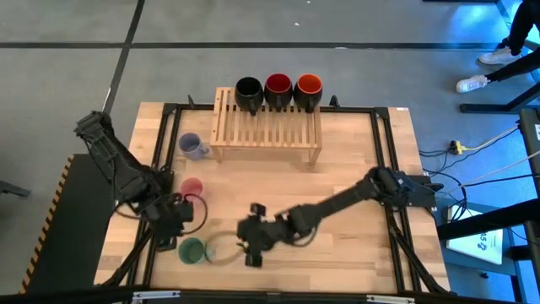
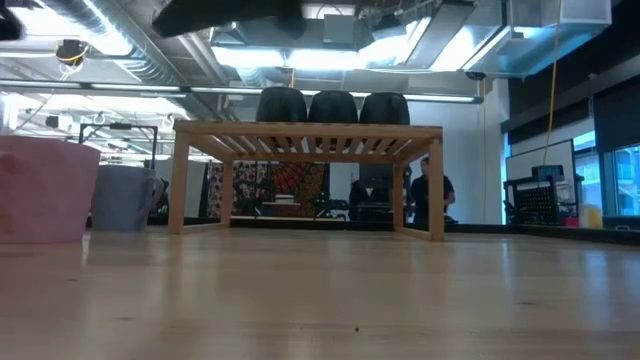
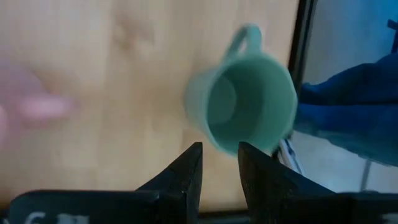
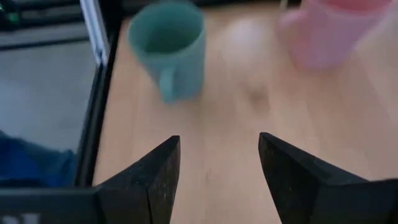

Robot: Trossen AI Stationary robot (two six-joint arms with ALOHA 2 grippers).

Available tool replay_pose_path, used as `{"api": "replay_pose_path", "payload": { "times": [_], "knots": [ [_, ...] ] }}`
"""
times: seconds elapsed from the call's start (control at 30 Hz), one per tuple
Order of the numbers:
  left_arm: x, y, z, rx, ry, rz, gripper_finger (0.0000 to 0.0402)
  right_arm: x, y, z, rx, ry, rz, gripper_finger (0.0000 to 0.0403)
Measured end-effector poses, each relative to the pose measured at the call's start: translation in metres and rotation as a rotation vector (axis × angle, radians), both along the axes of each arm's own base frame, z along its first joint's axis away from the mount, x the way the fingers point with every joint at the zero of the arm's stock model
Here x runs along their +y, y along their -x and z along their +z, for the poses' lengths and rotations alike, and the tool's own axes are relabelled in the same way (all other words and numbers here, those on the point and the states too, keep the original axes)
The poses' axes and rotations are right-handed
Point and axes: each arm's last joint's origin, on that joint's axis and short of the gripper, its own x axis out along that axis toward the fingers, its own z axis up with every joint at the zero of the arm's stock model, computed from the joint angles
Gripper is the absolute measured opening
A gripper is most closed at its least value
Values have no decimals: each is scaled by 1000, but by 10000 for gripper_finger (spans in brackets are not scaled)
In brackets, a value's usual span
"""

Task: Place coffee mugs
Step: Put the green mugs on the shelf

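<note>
Three dark mugs stand on the far edge of the wooden rack [image 1: 266, 127]: an all-black mug [image 1: 248, 91], one red inside [image 1: 278, 88] and one orange-red inside [image 1: 309, 88]. The lavender mug [image 1: 193, 146], pink mug [image 1: 192, 187] and green mug [image 1: 191, 250] stand upright on the table's left side. My left gripper [image 3: 221, 158] hovers above the green mug [image 3: 249, 102], its fingers only narrowly apart. My right gripper [image 4: 219, 146] is open, well above the table just right of the green mug [image 4: 168, 46], whose handle points toward it.
The rack [image 2: 305, 170] stands on legs at the table's far middle, with the three dark mugs on top of it. A black frame rail [image 1: 156, 169] runs along the table's left side close to the mugs. Bare wood [image 1: 354, 236] lies on the right.
</note>
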Motion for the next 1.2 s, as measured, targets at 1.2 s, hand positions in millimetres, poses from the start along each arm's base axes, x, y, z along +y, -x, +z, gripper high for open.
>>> {"api": "replay_pose_path", "payload": {
  "times": [1.2],
  "knots": [
    [-91, 37, -79, -71, -353, 33, 96, 30, -47, -121, -332, 25, 53, 204]
  ]
}}
